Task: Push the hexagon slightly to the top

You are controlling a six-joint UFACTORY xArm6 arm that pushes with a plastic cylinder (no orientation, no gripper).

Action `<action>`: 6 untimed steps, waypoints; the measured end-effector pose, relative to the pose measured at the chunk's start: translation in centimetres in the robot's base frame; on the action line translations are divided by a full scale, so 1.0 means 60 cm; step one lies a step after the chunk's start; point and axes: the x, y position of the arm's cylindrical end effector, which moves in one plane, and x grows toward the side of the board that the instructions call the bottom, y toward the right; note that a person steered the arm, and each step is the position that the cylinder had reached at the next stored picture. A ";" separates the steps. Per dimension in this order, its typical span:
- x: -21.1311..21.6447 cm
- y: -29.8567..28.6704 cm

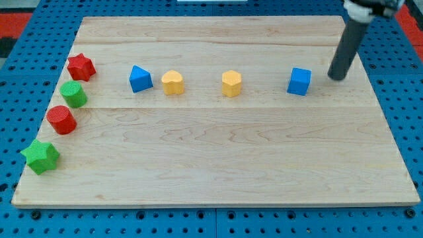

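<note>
The yellow hexagon stands on the wooden board, a little right of centre in the upper half. My tip is at the view's upper right, well to the right of the hexagon and just right of the blue cube. The tip touches no block. A yellow heart-shaped block and a blue triangular block lie in the same row to the hexagon's left.
At the board's left edge stand a red star, a green rounded block, a red cylinder and a green star. A blue pegboard surrounds the board.
</note>
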 end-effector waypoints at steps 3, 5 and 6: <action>0.031 -0.327; -0.079 -0.332; -0.029 -0.355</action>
